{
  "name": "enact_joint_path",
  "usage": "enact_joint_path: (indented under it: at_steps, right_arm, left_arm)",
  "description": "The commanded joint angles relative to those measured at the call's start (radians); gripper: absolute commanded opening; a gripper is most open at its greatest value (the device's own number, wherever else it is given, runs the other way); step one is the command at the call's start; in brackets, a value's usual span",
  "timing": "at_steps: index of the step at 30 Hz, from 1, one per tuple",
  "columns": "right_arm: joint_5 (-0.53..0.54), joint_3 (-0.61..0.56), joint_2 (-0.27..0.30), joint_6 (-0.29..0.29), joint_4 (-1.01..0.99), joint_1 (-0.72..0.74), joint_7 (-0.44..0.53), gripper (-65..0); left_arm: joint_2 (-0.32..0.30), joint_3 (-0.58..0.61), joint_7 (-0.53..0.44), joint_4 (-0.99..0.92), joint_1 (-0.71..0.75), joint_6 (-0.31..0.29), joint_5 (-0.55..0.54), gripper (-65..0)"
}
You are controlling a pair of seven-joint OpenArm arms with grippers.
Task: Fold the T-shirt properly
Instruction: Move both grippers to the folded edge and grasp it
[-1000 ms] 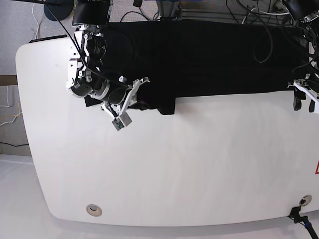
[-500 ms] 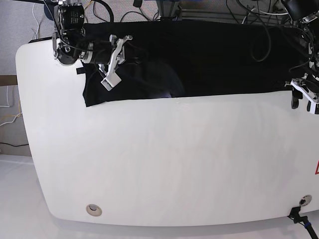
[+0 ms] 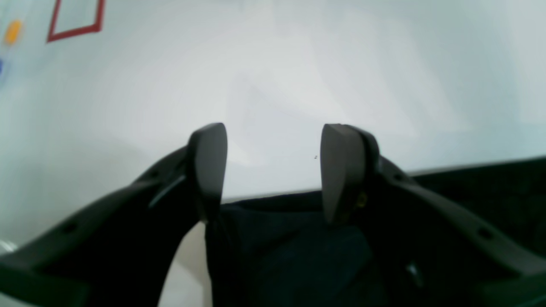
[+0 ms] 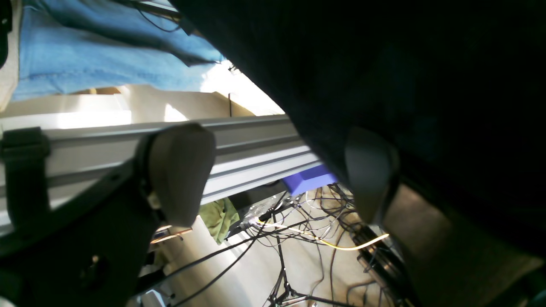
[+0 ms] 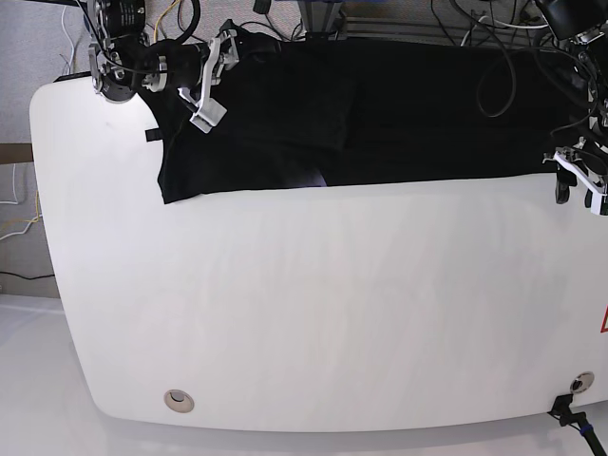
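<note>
The black T-shirt (image 5: 380,114) lies spread along the far side of the white table (image 5: 313,313), plain side up, its front edge running almost straight from left to right. My right gripper (image 5: 217,76) hovers over the shirt's far left corner. In the right wrist view its fingers (image 4: 179,170) stand wide open, with dark cloth (image 4: 405,64) beside the right-hand one. My left gripper (image 5: 578,185) sits at the shirt's right end. In the left wrist view it is open (image 3: 275,145), with the shirt's edge (image 3: 290,238) under the fingers and nothing gripped.
Cables and a metal frame (image 5: 399,19) crowd the space behind the table. A round grommet (image 5: 178,400) sits near the front left edge and a red mark (image 5: 604,321) at the right edge. The right wrist view shows an aluminium rail (image 4: 256,145) and floor cables (image 4: 298,238).
My right gripper carried the shirt's folded left part from the front edge up to the far left, then opened. The cloth there still stands up in a peak. The left arm stayed put.
</note>
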Motion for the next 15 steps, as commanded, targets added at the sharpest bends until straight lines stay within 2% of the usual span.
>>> enact_joint_path:
  at_steps: [1,6,9,12,15]
  right_arm:
    - [0.026,0.007,0.012,0.008,0.033,-0.023,-0.003,-17.1]
    - [0.029,0.07,0.001,0.008,0.092,0.029,0.003,-19.2]
    - [0.02,0.122,-0.054,0.008,0.089,0.114,0.003,-22.0]
    - [-0.019,0.165,-0.103,0.008,0.066,0.186,0.005,-26.9]
    - [-0.117,0.172,-0.158,0.008,0.061,0.21,0.034,-40.4]
  left_arm:
    - [-0.022,-0.007,-0.022,0.016,-0.01,0.001,-0.017,-32.1]
    - [-0.022,-0.007,-0.022,0.024,-0.004,0.001,-0.023,-32.1]
    - [-0.017,-0.01,-0.023,0.047,-0.001,-0.004,-0.024,-32.4]
    - [0.02,-0.031,-0.025,0.153,0.047,-0.004,-0.024,-43.8]
    - [0.046,-0.031,-0.025,0.246,0.093,-0.004,-0.023,-61.3]
